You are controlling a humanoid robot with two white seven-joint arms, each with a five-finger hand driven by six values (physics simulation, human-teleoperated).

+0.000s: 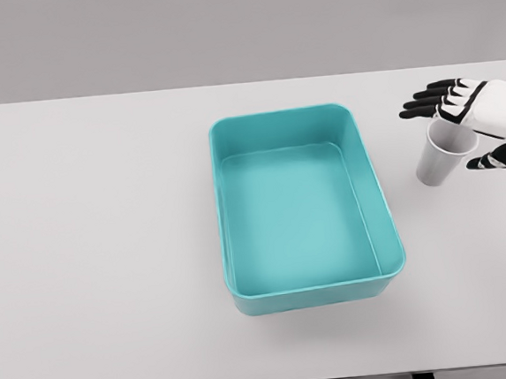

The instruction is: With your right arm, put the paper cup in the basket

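Reaching is the step in hand: at the frame's right edge the white-and-black right hand [469, 122] hovers spread and empty over the white paper cup [441, 155], upright on the pale counter [98, 238]; next, close, lift, carry left to the teal plastic basket [236, 200].

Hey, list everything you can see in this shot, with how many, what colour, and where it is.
basket: one, teal, middle of the table, nothing in it.
cup: one, white paper, upright on the table right of the basket, apart from it.
table: one, light grey, fills most of the view.
right hand: one, white with black fingers, comes in from the right edge, over the cup's rim, fingers spread, not closed on the cup.
left hand: not in view.
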